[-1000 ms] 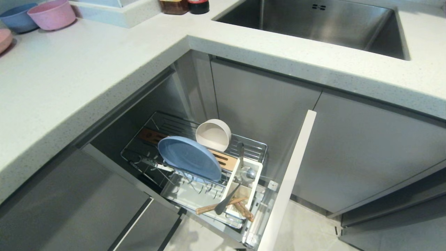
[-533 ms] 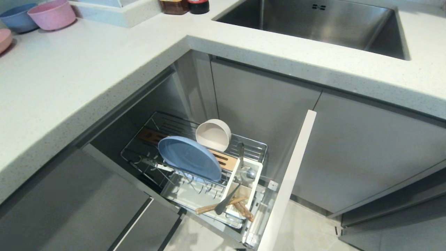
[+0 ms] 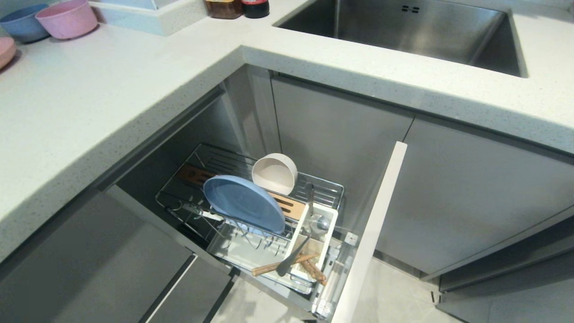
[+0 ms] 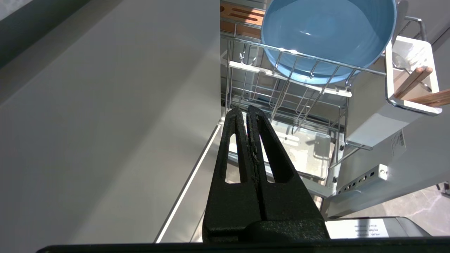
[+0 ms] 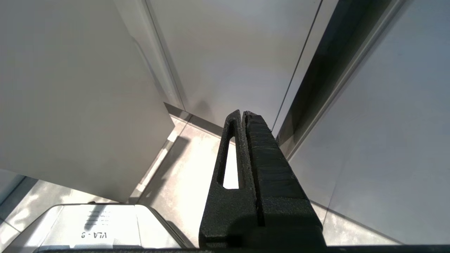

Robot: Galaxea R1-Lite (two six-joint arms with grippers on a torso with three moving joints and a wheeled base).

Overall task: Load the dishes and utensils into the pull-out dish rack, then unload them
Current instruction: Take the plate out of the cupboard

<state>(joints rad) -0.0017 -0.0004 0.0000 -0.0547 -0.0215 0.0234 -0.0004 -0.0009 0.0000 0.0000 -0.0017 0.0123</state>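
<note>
The pull-out dish rack (image 3: 251,211) stands drawn out from the corner cabinet beneath the pale speckled tabletop (image 3: 89,98), its pale grey front panel (image 3: 372,233) angled toward the floor; the light-blue plate (image 3: 243,202) stands on edge in the chrome wires, leaning against the slotted wooden strip (image 3: 287,207); the cream-white bowl (image 3: 274,173) sits tipped on its side just behind the plate, its mouth facing forward; the white utensil caddy (image 3: 314,244) at the rack's near end holds the silver spoon (image 3: 293,255), its handle slanting out over the rim, and the wooden chopsticks (image 3: 287,264), which lie crossed and poke out over the caddy's front edge; neither arm shows in the head view; the left hand (image 4: 247,109), seen from its wrist camera, hangs with its black fingers pressed together and nothing between them, pointing at the rack's lower wires below the plate (image 4: 327,38) and beside the caddy (image 4: 386,105), touching none of them; the right hand (image 5: 242,113) is likewise closed and empty, facing the grey cabinet fronts and the tiled floor (image 5: 190,165), apart from the rack; on the tabletop at far left sit a pink bowl (image 3: 67,18), a blue bowl (image 3: 22,21) and the edge of a pink plate (image 3: 5,50); the steel sink (image 3: 403,31) lies at upper right.
</note>
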